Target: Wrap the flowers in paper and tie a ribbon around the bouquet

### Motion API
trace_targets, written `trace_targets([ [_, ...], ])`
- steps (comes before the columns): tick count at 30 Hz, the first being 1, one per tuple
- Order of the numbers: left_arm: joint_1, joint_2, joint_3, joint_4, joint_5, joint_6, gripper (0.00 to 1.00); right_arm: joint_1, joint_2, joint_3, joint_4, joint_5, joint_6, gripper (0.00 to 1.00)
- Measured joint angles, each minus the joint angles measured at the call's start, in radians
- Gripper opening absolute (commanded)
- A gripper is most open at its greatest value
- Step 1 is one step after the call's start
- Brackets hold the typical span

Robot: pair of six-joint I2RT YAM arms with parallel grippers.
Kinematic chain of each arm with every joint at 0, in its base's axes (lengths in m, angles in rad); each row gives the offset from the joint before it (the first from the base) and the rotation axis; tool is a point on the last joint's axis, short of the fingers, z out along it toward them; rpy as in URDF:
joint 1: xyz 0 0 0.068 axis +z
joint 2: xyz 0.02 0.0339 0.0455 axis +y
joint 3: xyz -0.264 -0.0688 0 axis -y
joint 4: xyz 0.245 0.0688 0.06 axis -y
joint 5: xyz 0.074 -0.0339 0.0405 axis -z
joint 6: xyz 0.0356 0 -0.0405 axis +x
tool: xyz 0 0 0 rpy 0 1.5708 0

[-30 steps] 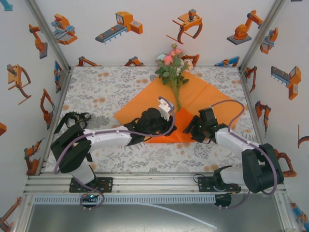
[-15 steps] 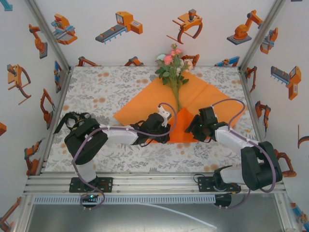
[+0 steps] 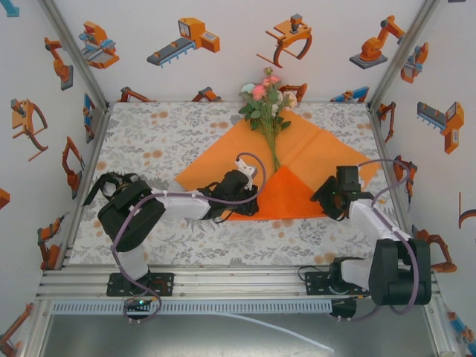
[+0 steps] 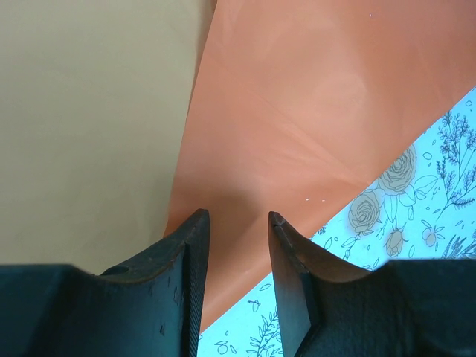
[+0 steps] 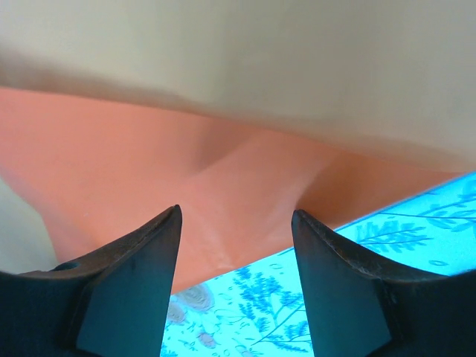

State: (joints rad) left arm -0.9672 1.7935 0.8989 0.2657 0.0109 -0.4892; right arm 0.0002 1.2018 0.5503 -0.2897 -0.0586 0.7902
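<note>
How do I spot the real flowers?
Find the big orange paper on the tablecloth. The flowers lie down its middle, blooms at the far corner. They are pink and peach with green leaves, while the cloth's flowers are only prints.

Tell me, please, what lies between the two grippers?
In the top view, the folded near corner of the paper lies between the left gripper and right gripper.
</note>
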Motion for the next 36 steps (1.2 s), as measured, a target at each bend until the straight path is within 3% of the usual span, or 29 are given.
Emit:
trace_targets([
  [7,0.002,-0.003,-0.014,0.023,0.001,-0.008,0.41,-0.132,-0.037,-0.035,-0.037,0.028,-0.002,0.59],
  [14,0.003,-0.024,-0.019,0.016,0.014,-0.002,0.57,-0.157,-0.136,-0.029,-0.075,-0.068,-0.076,0.59],
  [17,0.007,-0.058,-0.016,-0.039,0.006,0.01,0.61,-0.091,-0.222,0.028,-0.121,-0.095,-0.083,0.58],
  [20,0.009,-0.098,0.013,-0.097,-0.012,0.027,0.62,0.053,-0.286,0.096,-0.153,-0.077,-0.068,0.58],
  [25,-0.003,-0.181,0.066,-0.15,-0.035,0.043,0.62,0.264,-0.274,0.11,-0.117,-0.055,0.008,0.58],
  [30,-0.105,-0.183,0.114,-0.155,-0.044,0.044,0.61,0.277,-0.103,0.085,-0.068,-0.011,0.036,0.58],
  [36,-0.208,-0.039,0.175,-0.132,-0.066,0.054,0.6,0.255,0.085,0.085,-0.015,0.038,-0.002,0.59],
])
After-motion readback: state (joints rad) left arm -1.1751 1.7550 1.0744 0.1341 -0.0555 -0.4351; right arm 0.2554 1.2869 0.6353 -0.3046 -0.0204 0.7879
